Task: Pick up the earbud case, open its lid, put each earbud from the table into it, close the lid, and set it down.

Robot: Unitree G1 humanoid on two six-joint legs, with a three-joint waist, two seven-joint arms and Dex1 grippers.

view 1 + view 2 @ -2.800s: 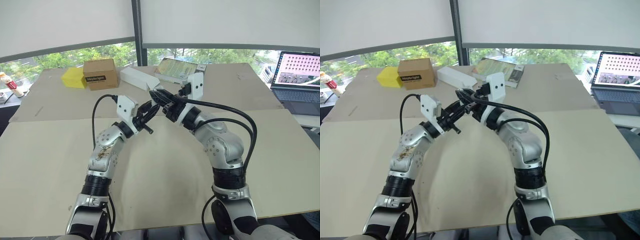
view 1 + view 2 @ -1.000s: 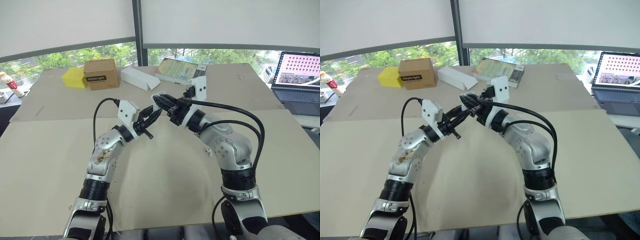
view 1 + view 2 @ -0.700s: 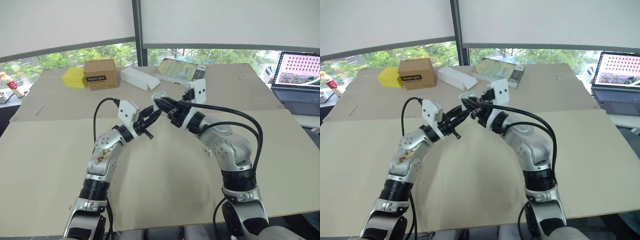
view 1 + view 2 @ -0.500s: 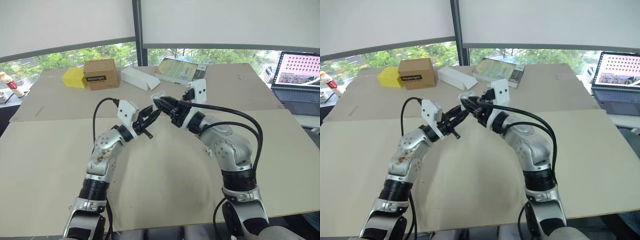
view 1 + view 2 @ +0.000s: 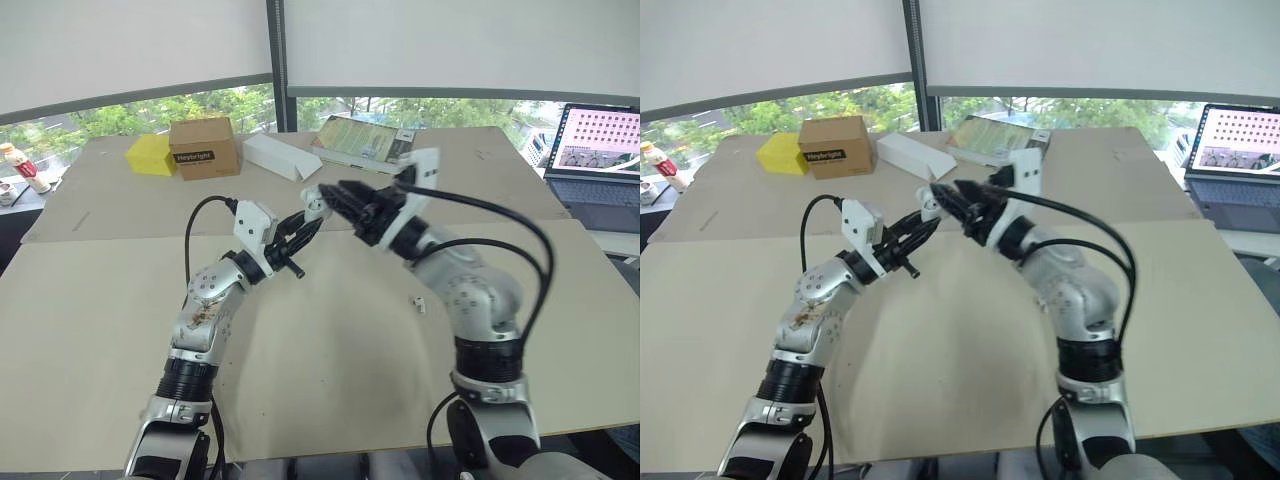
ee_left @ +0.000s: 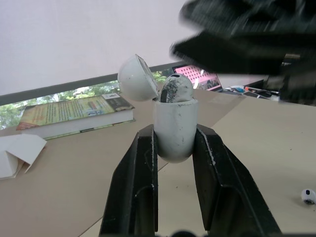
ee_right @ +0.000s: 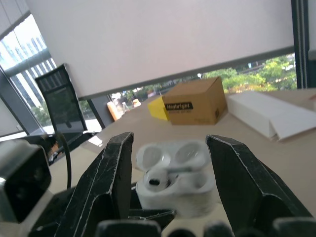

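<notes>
1. Above the middle of the table [image 5: 100,320], the left gripper [image 5: 308,222] holds the white earbud case [image 5: 313,203] in the air, well clear of the surface.
2. Its two black fingers [image 6: 140,173] pinch the lower body of the case from both sides, and the case stands roughly upright between them.
3. The lid [image 6: 137,78] is swung open on its hinge and tips back to one side of the body.
4. One earbud [image 7: 154,180] sits in a socket of the case. In the right wrist view the socket next to it looks empty.
5. The right gripper [image 5: 350,205] hovers just beside the open case, pointing at it from the robot's right. Its fingers [image 7: 116,168] are partly open with nothing held between them.
6. Whether the right fingertips touch the case cannot be told. In the left wrist view they appear a little apart from it.
7. A second earbud [image 5: 418,301] lies loose on the table, to the robot's right of the case and below the right forearm.
8. Along the far edge of the table stand a brown cardboard box [image 5: 203,148], a yellow box [image 5: 148,155] just beside it, a white carton [image 5: 280,156] and a book [image 5: 362,140].
9. An open laptop [image 5: 600,150] sits off the table's far right corner.
</notes>
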